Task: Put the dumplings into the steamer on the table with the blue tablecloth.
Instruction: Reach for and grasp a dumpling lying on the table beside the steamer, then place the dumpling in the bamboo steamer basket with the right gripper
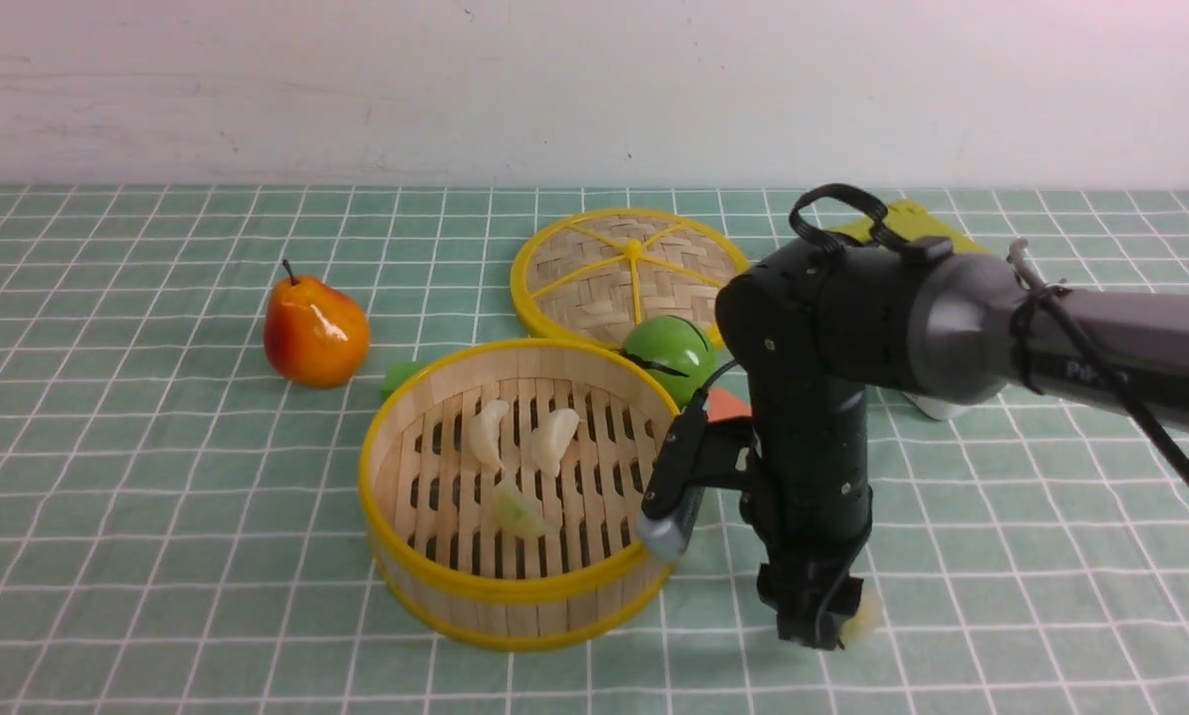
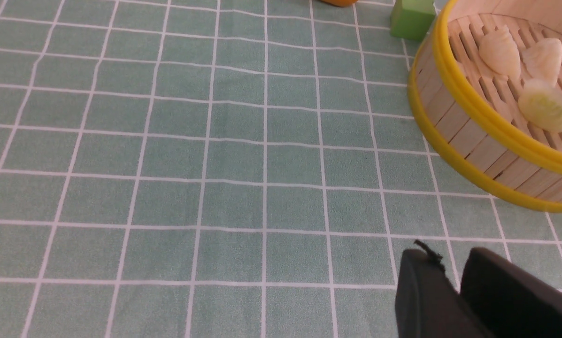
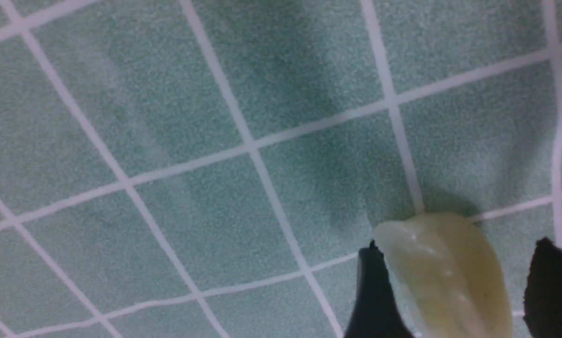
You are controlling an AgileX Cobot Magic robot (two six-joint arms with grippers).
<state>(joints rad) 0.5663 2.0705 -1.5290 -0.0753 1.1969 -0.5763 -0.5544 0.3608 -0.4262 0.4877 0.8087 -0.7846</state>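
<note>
1. You are looking at one table [image 1: 107, 497], and one mint-green tablecloth [image 2: 168, 155] with thin white grid lines is covering all of it.
2. One right arm [image 1: 952, 318] is reaching in from the right and pointing the right gripper [image 1: 820, 631] down at the cloth, near the steamer's right side.
3. One steamer [image 1: 515, 586] is sitting in the middle. It is a round bamboo basket with a slatted floor, a light-wood wall and two yellow rims.
4. One flat woven lid [image 1: 594, 288] with yellow spokes is lying just behind it.
5. One orange-red pear [image 1: 316, 333] is standing to the steamer's left, apart from it.
6. One green ball [image 1: 668, 353] is sitting at the lid's near edge.
7. You are counting four dumplings, all small pleated crescents.
   - Two whitish dumplings [image 1: 490, 434] are lying side by side on the steamer's floor.
   - One pale green dumpling [image 1: 518, 511] is lying there too, nearer to you.
   - The fourth dumpling [image 3: 450, 277], also pale green, is lying on the cloth outside the steamer.
8. The right gripper's jaws are standing wide around that fourth dumpling. One finger [image 3: 372, 295] is touching its edge and the other is standing clear.
9. The left gripper [image 2: 450, 256] is hovering over bare cloth left of the steamer. Its fingers are sitting close together with nothing between them, but they are not meeting.
</note>
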